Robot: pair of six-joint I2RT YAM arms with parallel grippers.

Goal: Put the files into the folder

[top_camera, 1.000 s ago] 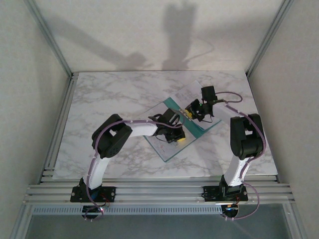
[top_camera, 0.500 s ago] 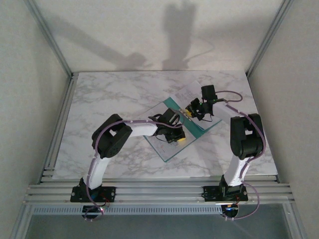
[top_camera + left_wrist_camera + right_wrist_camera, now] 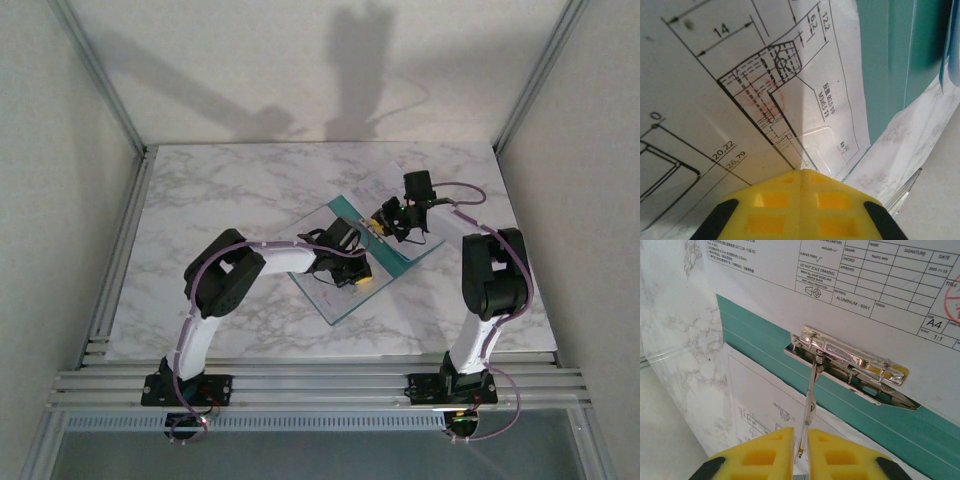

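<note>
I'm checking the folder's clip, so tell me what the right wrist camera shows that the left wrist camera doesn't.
Right wrist, not left wrist: the shiny metal spring clip on the thin teal-green card folder, its thin wire lever between the part-open jaws of the right pincer, and a sheet's title block. Left wrist, not right wrist: a dimensioned part drawing ahead of the shut left pincer. Both: that folder, white printed paper sheets, the marble table.

Left of the flat teal-green card folder (image 3: 338,303), the white marble tabletop (image 3: 220,200) lies open. Over the folder, the left arm (image 3: 285,258) crosses its left corner, the right arm (image 3: 495,270) reaches in from its right, and a chrome spring clip (image 3: 850,362) sits near its middle.
</note>
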